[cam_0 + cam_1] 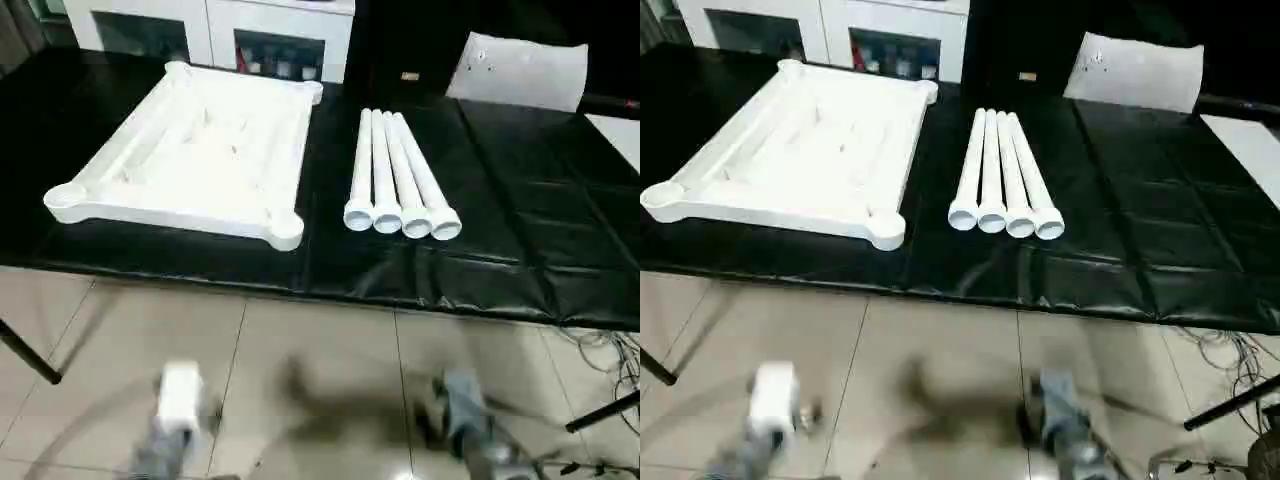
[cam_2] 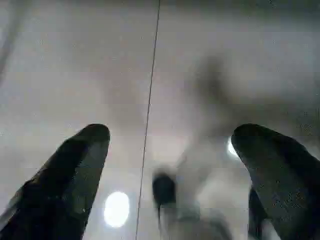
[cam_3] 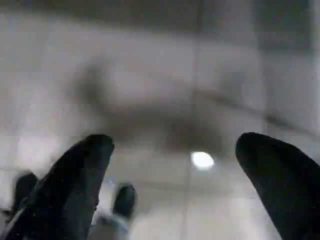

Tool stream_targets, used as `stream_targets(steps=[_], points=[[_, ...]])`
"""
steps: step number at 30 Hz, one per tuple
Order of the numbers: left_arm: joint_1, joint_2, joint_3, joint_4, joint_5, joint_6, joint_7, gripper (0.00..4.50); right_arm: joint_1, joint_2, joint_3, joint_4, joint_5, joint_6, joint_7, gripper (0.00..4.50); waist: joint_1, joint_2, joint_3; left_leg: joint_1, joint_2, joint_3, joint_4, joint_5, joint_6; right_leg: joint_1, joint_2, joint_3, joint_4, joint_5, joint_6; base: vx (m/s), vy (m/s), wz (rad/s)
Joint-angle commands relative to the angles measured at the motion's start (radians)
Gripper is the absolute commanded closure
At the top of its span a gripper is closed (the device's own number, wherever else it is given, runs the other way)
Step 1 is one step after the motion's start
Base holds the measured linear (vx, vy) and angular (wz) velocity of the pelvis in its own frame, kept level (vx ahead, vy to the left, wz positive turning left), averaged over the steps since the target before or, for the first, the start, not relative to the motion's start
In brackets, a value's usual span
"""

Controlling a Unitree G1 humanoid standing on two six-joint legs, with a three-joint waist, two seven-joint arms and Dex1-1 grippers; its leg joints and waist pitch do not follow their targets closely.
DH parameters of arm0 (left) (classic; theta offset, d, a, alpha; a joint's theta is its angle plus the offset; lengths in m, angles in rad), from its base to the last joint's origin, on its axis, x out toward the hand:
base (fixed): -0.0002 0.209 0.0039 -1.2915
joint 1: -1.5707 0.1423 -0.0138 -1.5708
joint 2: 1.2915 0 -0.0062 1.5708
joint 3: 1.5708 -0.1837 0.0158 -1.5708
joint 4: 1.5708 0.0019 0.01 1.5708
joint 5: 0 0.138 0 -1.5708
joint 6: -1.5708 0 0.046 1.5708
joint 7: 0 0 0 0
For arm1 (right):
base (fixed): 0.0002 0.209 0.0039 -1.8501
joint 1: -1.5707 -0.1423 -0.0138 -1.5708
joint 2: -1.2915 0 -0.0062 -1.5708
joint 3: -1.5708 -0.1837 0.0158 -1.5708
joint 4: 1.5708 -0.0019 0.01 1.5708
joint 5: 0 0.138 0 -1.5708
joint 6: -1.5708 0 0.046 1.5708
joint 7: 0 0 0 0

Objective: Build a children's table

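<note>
We see a black-covered table (image 1: 480,270) spanning the upper two-thirds of the head views, with pale tiled floor (image 1: 320,370) filling the lower third. On the left half of the table lies the white tabletop (image 1: 190,160), underside up, its ribbed interior facing the camera and round corner sockets visible at its near left, near right and far corners. Just right of it, at centre frame, we find the four white legs (image 1: 395,180) laid side by side and touching, their wider open ends pointing toward the near table edge; they sit apart from the tabletop, with a strip of black cover between. At upper right rests a flat white sheet (image 1: 520,70), tilted up slightly, and along the top edge stands a white cabinet (image 1: 210,30) with glass doors. Cables (image 1: 610,350) trail on the floor at the right edge, beside a dark table leg.

Both arms appear blurred at the bottom of the head views, over the floor and well short of the table. In the left wrist view we see the left gripper (image 2: 170,150) with its two black fingers (image 2: 75,175) spread wide, nothing between them but floor. In the right wrist view the right gripper (image 3: 172,160) likewise shows its fingers (image 3: 280,175) set wide apart and empty.
</note>
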Motion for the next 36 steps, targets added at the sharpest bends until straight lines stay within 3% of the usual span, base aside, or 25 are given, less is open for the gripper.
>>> stream_targets(steps=[1,2,3,5,6,7,8,11,12,13,14,15,16,18,21,22,23,24,25,26,29,31,32,35,36], points=[[0.049,-0.022,-0.029,-0.116,0.003,-0.010,-0.038,0.04,0.052,-0.010,-0.007,-0.127,0.032,-0.015,0.050,0.00,0.006,0.013,-0.042,-0.003,0.086,-0.015,-0.055,-0.003,0.176,0.043,-0.117,0.061,-0.052,0.210,-0.280,0.000,0.000,0.00],[0.105,-0.032,-0.055,-0.253,0.000,-0.001,-0.057,0.04,0.122,-0.010,0.013,-0.272,0.049,-0.015,0.083,0.00,0.004,0.022,-0.040,-0.005,0.088,-0.016,-0.055,-0.002,0.182,0.043,-0.113,0.060,-0.050,0.226,-0.283,0.000,0.000,0.00],[0.117,-0.034,-0.060,-0.281,-0.001,0.004,-0.060,0.04,0.137,-0.010,0.019,-0.302,0.051,-0.014,0.089,0.00,0.005,0.015,-0.041,-0.008,0.092,-0.016,-0.053,0.000,0.187,0.043,-0.112,0.060,-0.049,0.241,-0.278,0.000,0.000,0.00],[0.184,-0.038,-0.087,-0.438,-0.010,0.038,-0.080,0.04,0.219,-0.017,0.051,-0.463,0.053,0.005,0.107,0.00,0.007,0.026,-0.040,-0.007,0.089,-0.017,-0.054,-0.005,0.188,0.045,-0.110,0.059,-0.053,0.225,-0.272,0.000,0.000,0.00],[0.256,-0.035,-0.112,-0.596,-0.025,0.074,-0.099,0.04,0.300,-0.025,0.069,-0.622,0.058,0.047,0.108,0.00,0.001,0.022,-0.031,-0.010,0.091,-0.014,-0.062,-0.058,0.175,0.041,-0.106,0.060,-0.061,0.168,-0.265,0.000,0.000,0.00],[0.304,-0.030,-0.125,-0.694,-0.036,0.096,-0.107,0.04,0.352,-0.028,0.073,-0.722,0.069,0.077,0.108,0.00,0.005,0.029,-0.024,-0.011,0.096,-0.018,-0.075,-0.145,0.148,0.042,-0.107,0.060,-0.073,0.054,-0.247,0.000,0.000,0.00],[0.351,-0.026,-0.132,-0.788,-0.054,0.122,-0.112,0.04,0.405,-0.029,0.074,-0.825,0.089,0.108,0.107,0.00,0.003,0.024,-0.022,-0.011,0.094,-0.018,-0.078,-0.185,0.123,0.042,-0.104,0.065,-0.078,-0.013,-0.233,0.000,0.000,0.00],[0.446,-0.014,-0.143,-0.957,-0.060,0.150,-0.120,0.04,0.508,-0.036,0.075,-1.023,0.126,0.166,0.115,0.00,-0.003,0.027,-0.008,-0.014,0.085,-0.017,-0.083,-0.244,0.094,0.031,-0.097,0.069,-0.095,-0.158,-0.190,0.000,0.000,0.00],[0.502,-0.009,-0.147,-1.061,-0.061,0.171,-0.125,0.04,0.568,-0.043,0.078,-1.137,0.134,0.199,0.114,0.00,-0.004,0.024,0.000,-0.015,0.084,-0.018,-0.086,-0.274,0.078,0.027,-0.098,0.073,-0.104,-0.248,-0.158,0.000,0.000,0.00],[0.505,-0.009,-0.148,-1.066,-0.061,0.172,-0.126,0.04,0.571,-0.043,0.078,-1.143,0.134,0.200,0.114,0.00,-0.003,0.025,-0.001,-0.016,0.085,-0.019,-0.086,-0.278,0.071,0.028,-0.098,0.074,-0.106,-0.270,-0.144,0.000,0.000,0.00],[0.565,0.005,-0.156,-1.191,-0.053,0.186,-0.135,0.04,0.635,-0.057,0.083,-1.278,0.140,0.235,0.109,0.00,-0.007,0.016,0.006,-0.019,0.082,-0.021,-0.088,-0.286,0.062,0.020,-0.092,0.075,-0.110,-0.310,-0.106,0.000,0.000,0.00],[0.579,0.009,-0.157,-1.223,-0.053,0.190,-0.137,0.04,0.649,-0.061,0.084,-1.314,0.143,0.244,0.107,0.00,-0.006,0.021,0.004,-0.019,0.083,-0.022,-0.090,-0.279,0.057,0.021,-0.090,0.076,-0.107,-0.300,-0.098,0.000,0.000,0.00],[0.618,0.020,-0.155,-1.348,-0.062,0.228,-0.138,0.04,0.686,-0.069,0.080,-1.445,0.164,0.300,0.094,0.00,-0.009,0.012,0.003,-0.017,0.082,-0.020,-0.087,-0.267,0.057,0.019,-0.084,0.076,-0.105,-0.262,-0.087,0.000,0.000,0.00],[0.607,0.027,-0.122,-1.548,-0.120,0.337,-0.113,0.04,0.650,-0.064,0.047,-1.632,0.237,0.413,0.045,0.00,-0.011,0.013,0.000,-0.014,0.081,-0.023,-0.087,-0.242,0.047,0.021,-0.080,0.073,-0.093,-0.177,-0.084,0.000,0.000,0.00],[0.553,0.021,-0.102,-1.614,-0.145,0.405,-0.085,0.04,0.585,-0.066,0.036,-1.682,0.239,0.457,0.024,0.00,-0.016,0.015,0.004,-0.011,0.071,-0.022,-0.085,-0.210,0.027,0.017,-0.073,0.069,-0.089,-0.142,-0.082,0.000,0.000,0.00],[0.501,0.010,-0.086,-1.644,-0.158,0.443,-0.062,0.04,0.526,-0.070,0.032,-1.698,0.209,0.491,0.008,0.00,-0.018,0.003,-0.006,-0.011,0.067,-0.018,-0.077,-0.185,0.023,0.024,-0.072,0.069,-0.086,-0.116,-0.073,0.000,0.000,0.00],[0.468,0.007,-0.079,-1.648,-0.154,0.458,-0.051,0.04,0.488,-0.069,0.033,-1.695,0.181,0.505,-0.003,0.00,-0.016,0.011,-0.005,-0.009,0.067,-0.019,-0.078,-0.170,0.015,0.022,-0.072,0.069,-0.082,-0.100,-0.076,0.000,0.000,0.00],[0.397,0.005,-0.071,-1.643,-0.121,0.485,-0.030,0.04,0.406,-0.061,0.034,-1.684,0.127,0.525,-0.029,0.00,-0.021,0.005,-0.016,-0.010,0.061,-0.018,-0.068,-0.104,0.012,0.028,-0.067,0.067,-0.074,-0.016,-0.071,0.000,0.000,0.00],[0.389,0.005,-0.071,-1.641,-0.118,0.486,-0.028,0.04,0.397,-0.059,0.035,-1.680,0.118,0.523,-0.033,0.00,-0.022,0.010,-0.018,-0.008,0.058,-0.019,-0.066,-0.067,0.008,0.027,-0.065,0.066,-0.070,0.033,-0.071,0.000,0.000,0.00],[0.320,0.005,-0.077,-1.619,-0.082,0.492,-0.012,0.04,0.316,-0.051,0.049,-1.656,0.047,0.520,-0.075,0.00,-0.027,0.005,-0.027,-0.006,0.054,-0.019,-0.056,-0.012,-0.007,0.032,-0.064,0.065,-0.061,0.124,-0.072,0.000,0.000,0.00],[0.232,0.011,-0.087,-1.571,-0.024,0.473,0.027,0.04,0.227,-0.044,0.076,-1.593,-0.012,0.527,-0.149,0.00,-0.030,0.008,-0.031,-0.005,0.048,-0.020,-0.048,0.049,-0.020,0.041,-0.063,0.065,-0.048,0.244,-0.084,0.000,0.000,0.00],[0.207,0.006,-0.083,-1.553,-0.031,0.477,0.040,0.04,0.206,-0.036,0.079,-1.565,-0.005,0.525,-0.163,0.00,-0.030,0.010,-0.032,-0.005,0.048,-0.019,-0.050,0.020,-0.025,0.041,-0.064,0.065,-0.049,0.227,-0.092,0.000,0.000,0.00],[0.167,-0.001,-0.079,-1.506,-0.053,0.517,0.051,0.04,0.172,-0.020,0.082,-1.505,-0.009,0.537,-0.187,0.00,-0.028,0.017,-0.034,-0.005,0.048,-0.020,-0.050,-0.007,-0.034,0.042,-0.067,0.067,-0.047,0.205,-0.103,0.000,0.000,0.00],[0.141,-0.003,-0.086,-1.462,-0.054,0.540,0.045,0.04,0.145,0.012,0.071,-1.476,0.020,0.632,-0.189,0.00,-0.029,0.015,-0.034,-0.006,0.047,-0.020,-0.051,-0.031,-0.038,0.044,-0.066,0.067,-0.048,0.168,-0.113,0.000,0.000,0.00],[0.131,-0.005,-0.088,-1.442,-0.044,0.536,0.047,0.04,0.143,0.030,0.069,-1.478,0.041,0.650,-0.175,0.00,-0.026,0.035,-0.035,-0.006,0.048,-0.020,-0.049,-0.028,-0.039,0.043,-0.069,0.068,-0.047,0.184,-0.119,0.000,0.000,0.00]])
